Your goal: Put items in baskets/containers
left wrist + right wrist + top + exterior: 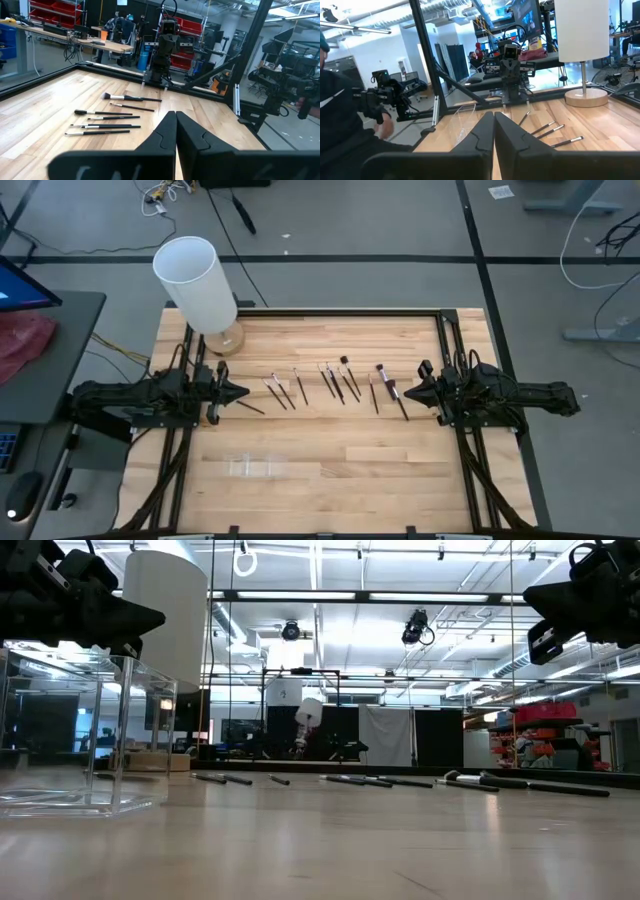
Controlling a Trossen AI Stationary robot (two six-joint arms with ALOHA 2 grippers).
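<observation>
Pale butcher-block wooden table (330, 480) held slender dark brush-like sticks (335, 385) scattered mid-table; clear deep plastic box (255, 466) sat nearer the front. Left gripper (240, 392) and right gripper (408, 391) hovered, fingers pressed together, empty. Brushes judged light, stiff, prone to rolling; pinch mid-handle.

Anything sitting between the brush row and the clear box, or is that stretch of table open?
Nothing visible does. In the high view only bare wood lies between the brushes and the clear box; the white lamp stands behind the row.
</observation>
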